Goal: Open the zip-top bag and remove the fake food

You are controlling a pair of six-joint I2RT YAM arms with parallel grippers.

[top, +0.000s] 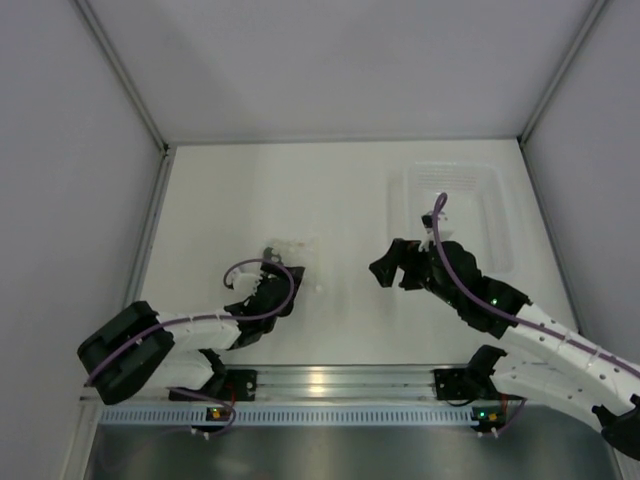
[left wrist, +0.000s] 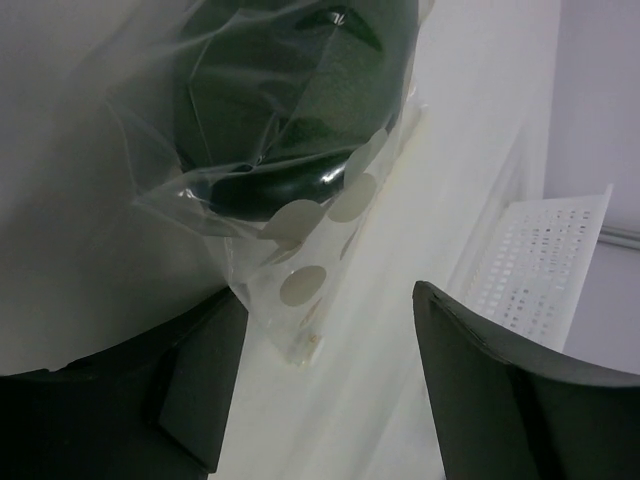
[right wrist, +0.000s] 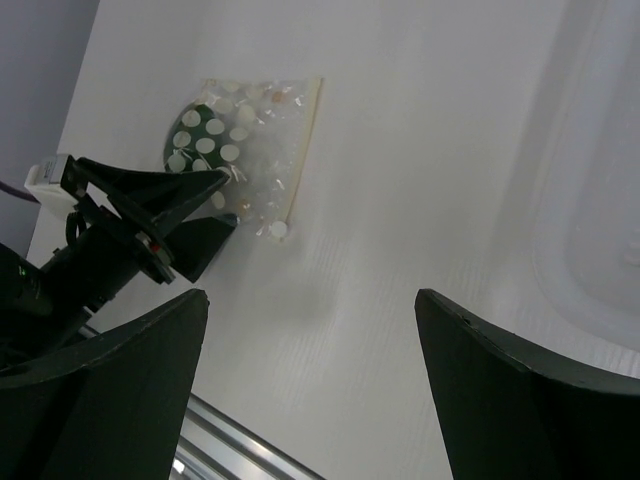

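The zip-top bag [left wrist: 310, 270] is a clear pouch with white spots, lying flat on the white table left of centre [top: 298, 258]. The fake food [left wrist: 280, 100], dark green and smooth, sits inside it at the far end [right wrist: 195, 125]. My left gripper [left wrist: 328, 297] is low at the bag's near edge. Its jaws are open, with one corner of the bag between them, close to the left finger [left wrist: 190, 390]. Well to the right of the bag, my right gripper [right wrist: 310, 295] hangs open over bare table [top: 395, 265], holding nothing.
A clear rigid tray [top: 455, 215] stands at the back right, just beyond the right gripper, and its rim shows in the right wrist view [right wrist: 600, 200]. An aluminium rail [top: 330, 380] runs along the near table edge. Grey walls close in the left, back and right sides.
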